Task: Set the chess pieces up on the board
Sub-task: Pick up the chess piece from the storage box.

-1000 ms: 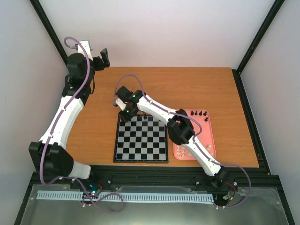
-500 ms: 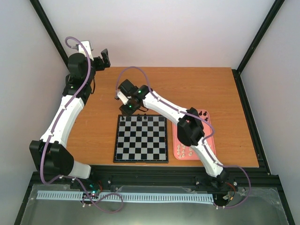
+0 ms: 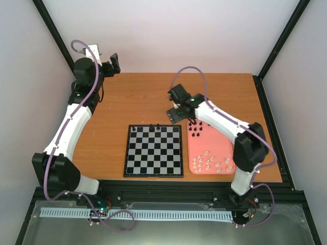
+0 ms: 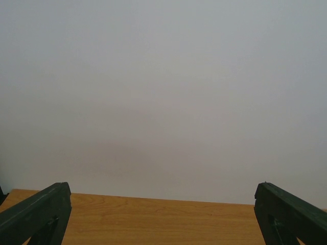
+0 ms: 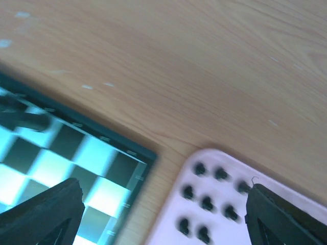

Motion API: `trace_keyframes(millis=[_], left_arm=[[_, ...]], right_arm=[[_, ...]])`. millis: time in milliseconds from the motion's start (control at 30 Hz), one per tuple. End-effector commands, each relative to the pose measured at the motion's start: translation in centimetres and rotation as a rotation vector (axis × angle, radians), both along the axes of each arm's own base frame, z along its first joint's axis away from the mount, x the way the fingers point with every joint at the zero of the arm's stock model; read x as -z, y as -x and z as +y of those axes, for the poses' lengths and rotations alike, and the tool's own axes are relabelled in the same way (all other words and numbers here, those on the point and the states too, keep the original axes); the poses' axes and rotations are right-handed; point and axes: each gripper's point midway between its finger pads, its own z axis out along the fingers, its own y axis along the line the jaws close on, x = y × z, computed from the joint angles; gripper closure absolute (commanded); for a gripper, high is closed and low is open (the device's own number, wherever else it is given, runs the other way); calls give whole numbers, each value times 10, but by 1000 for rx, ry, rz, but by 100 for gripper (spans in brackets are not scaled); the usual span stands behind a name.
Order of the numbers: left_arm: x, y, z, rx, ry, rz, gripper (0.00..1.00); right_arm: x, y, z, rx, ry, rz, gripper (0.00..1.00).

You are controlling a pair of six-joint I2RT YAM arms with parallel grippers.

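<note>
Chess pieces (image 5: pixel 207 203), the black ones: a few upright on the far row of the board (image 3: pixel 153 153), the others standing close together at the far end of the pink tray (image 3: pixel 219 140), just right of the board. Cream-white set (image 3: pixel 212 163) spread over the near end of the same tray. Right claw (image 5: pixel 164 190) released, fingers wide apart, nothing between them; hovering above the table (image 3: pixel 230 92), beside the far right corner of the board and near the tray's far edge. Left claw (image 4: pixel 161 188) released too, empty, raised at the far left corner of the table, facing the pale wall.
</note>
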Motion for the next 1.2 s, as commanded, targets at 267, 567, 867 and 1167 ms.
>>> trace_keyframes(millis=[267, 567, 867, 1167], left_arm=[[-16, -8, -14, 74, 22, -54, 0], [-5, -15, -18, 92, 17, -32, 0], [2, -18, -20, 99, 15, -18, 0], [7, -24, -20, 99, 12, -7, 0]], right_arm=[[-1, -1, -148, 444, 20, -76, 2], [36, -10, -184, 537, 64, -10, 30], [72, -25, -187, 548, 91, 72, 47], [85, -37, -183, 525, 56, 101, 57]])
